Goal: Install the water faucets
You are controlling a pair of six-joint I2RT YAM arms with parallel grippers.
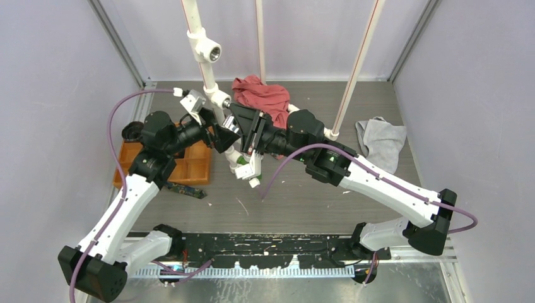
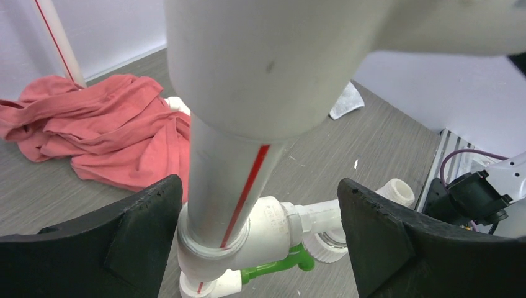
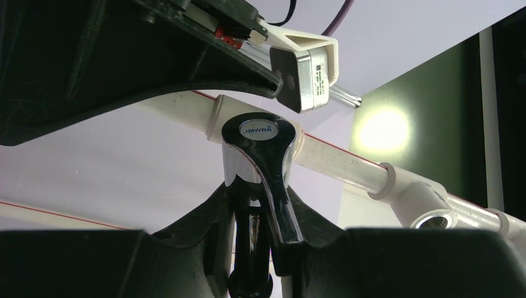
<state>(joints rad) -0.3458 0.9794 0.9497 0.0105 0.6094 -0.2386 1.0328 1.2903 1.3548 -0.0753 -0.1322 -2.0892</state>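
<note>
A shiny silver water faucet [image 3: 263, 155] with a lever handle is pinched between the fingers of my right gripper [image 3: 267, 230], which is shut on it. The faucet sits against the white pipe [image 3: 347, 158], beside an open tee fitting [image 3: 428, 208]. From above, that faucet [image 1: 232, 128] lies between my right gripper [image 1: 245, 132] and my left gripper [image 1: 221, 136]. My left gripper [image 2: 257, 239] is open and straddles the red-striped pipe [image 2: 226, 180], with a gap on each side. A green tap [image 2: 279, 264] is screwed into a fitting at the pipe's foot.
A red cloth [image 1: 262, 95] lies behind the pipe frame and a grey cloth [image 1: 382, 142] at the right. An orange tray [image 1: 189, 161] sits at the left with a dark tool [image 1: 186, 189] in front of it. An upper tee fitting [image 1: 213, 52] stands open.
</note>
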